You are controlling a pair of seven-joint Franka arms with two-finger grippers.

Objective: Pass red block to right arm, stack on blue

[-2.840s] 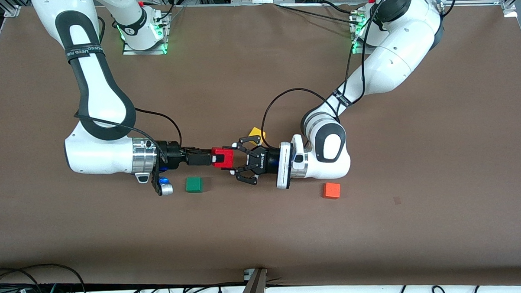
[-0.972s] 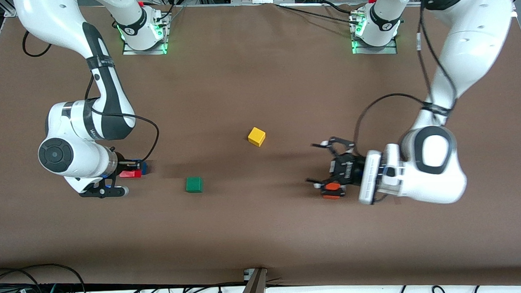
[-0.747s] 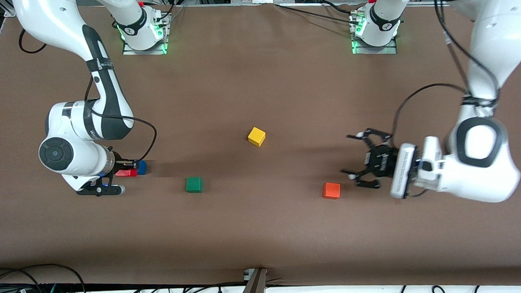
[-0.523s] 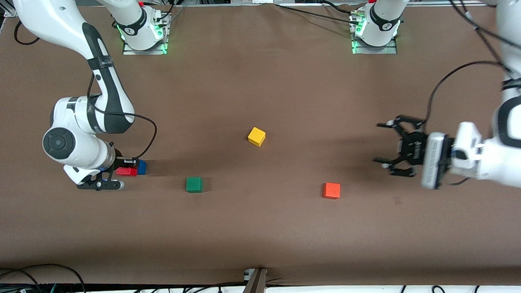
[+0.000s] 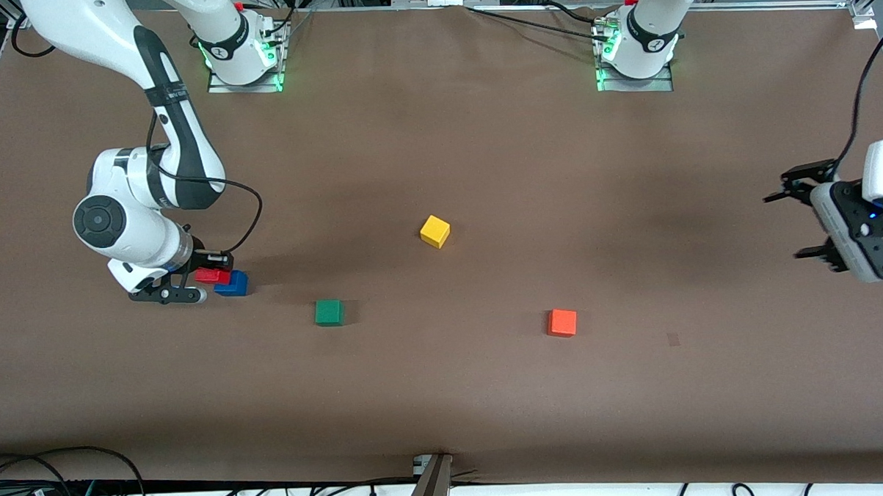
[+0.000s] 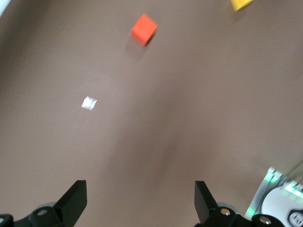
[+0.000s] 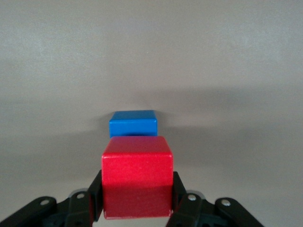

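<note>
- The right gripper (image 5: 209, 274) was low at the right arm's end of the surface (image 5: 447, 395), its jaws clamped on the red block (image 5: 209, 275).
- In the right wrist view the red block (image 7: 137, 182) sat squeezed between the two black fingers (image 7: 96, 201), with the blue cube (image 7: 133, 123) resting on the surface just past it.
- From the front, the blue cube (image 5: 231, 283) lay just beside the red block; whether the two touched could not be told.
- The left gripper (image 5: 815, 216) hung in the air over the left arm's end of the surface, its jaws spread wide and holding nothing.
- The left wrist view showed that gripper (image 6: 139, 208) over bare surface, with the orange cube (image 6: 144, 29) farther off.
- A green cube (image 5: 329, 312), a yellow cube (image 5: 435, 231) and the orange cube (image 5: 562, 322) sat well apart across the middle of the surface, the yellow one farthest from the front camera.
</note>
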